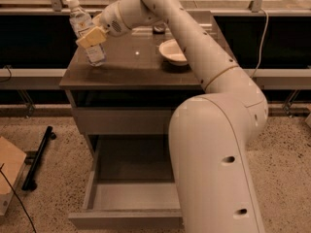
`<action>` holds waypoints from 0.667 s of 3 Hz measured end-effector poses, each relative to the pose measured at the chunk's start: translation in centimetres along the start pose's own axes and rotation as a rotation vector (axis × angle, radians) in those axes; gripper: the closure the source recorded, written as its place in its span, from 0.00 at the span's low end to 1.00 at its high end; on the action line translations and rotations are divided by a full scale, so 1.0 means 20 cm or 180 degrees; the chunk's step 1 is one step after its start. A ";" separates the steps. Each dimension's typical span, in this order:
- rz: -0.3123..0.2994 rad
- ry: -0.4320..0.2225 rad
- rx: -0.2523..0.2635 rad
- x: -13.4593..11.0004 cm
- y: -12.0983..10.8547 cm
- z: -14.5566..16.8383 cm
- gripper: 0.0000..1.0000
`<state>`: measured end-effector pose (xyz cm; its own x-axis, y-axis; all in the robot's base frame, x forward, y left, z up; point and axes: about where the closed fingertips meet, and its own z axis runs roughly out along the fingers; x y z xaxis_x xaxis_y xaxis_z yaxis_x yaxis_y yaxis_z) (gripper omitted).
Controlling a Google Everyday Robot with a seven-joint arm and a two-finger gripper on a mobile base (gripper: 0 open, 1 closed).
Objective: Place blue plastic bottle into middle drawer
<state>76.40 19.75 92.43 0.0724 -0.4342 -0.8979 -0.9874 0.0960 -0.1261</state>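
Observation:
The blue plastic bottle [86, 31], clear with a white cap and pale label, is tilted and held just above the left part of the brown tabletop [131, 62]. My gripper [92, 37] is shut on the bottle's middle, its yellowish fingers [91, 38] around the label. The middle drawer [129, 191] stands pulled open below the cabinet, its grey floor bare; my arm's big white body hides its right part.
A white bowl [173, 51] sits on the tabletop's right half, with a small dark object [158, 28] behind it. A black bar [38, 157] and a cardboard piece [9, 171] lie on the floor at left. Rails run behind the cabinet.

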 end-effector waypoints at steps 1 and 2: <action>-0.0070 -0.0038 0.0077 -0.03 0.08 -0.22 1.00; -0.0032 0.0002 0.0109 0.02 0.22 -0.36 1.00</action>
<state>71.07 13.57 94.52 0.0821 -0.4357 -0.8963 -0.9812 0.1224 -0.1494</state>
